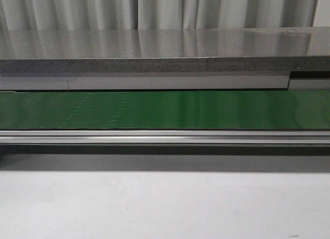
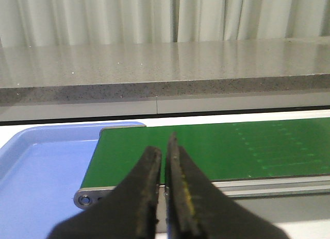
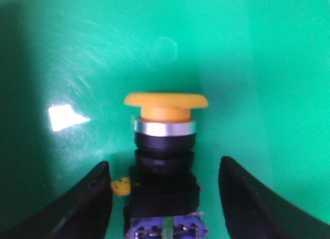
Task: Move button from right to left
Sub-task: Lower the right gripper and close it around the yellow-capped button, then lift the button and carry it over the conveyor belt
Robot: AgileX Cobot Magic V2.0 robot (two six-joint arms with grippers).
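In the right wrist view the button point(image 3: 165, 146) lies on a green surface, its yellow-orange mushroom cap pointing away, a silver ring below it and a black blocky body with a small yellow tab. My right gripper point(image 3: 164, 195) is open, its two black fingers either side of the body with gaps on both sides. In the left wrist view my left gripper point(image 2: 164, 167) is shut and empty, hovering over the near end of the green conveyor belt point(image 2: 216, 151). Neither gripper nor the button shows in the front view.
A blue tray point(image 2: 36, 172) sits at the belt's end beside the left gripper. The green belt point(image 1: 165, 109) runs across the front view with a metal rail point(image 1: 165, 138) before it and a grey stone shelf point(image 1: 165, 53) behind. White tabletop point(image 1: 165, 208) lies in front.
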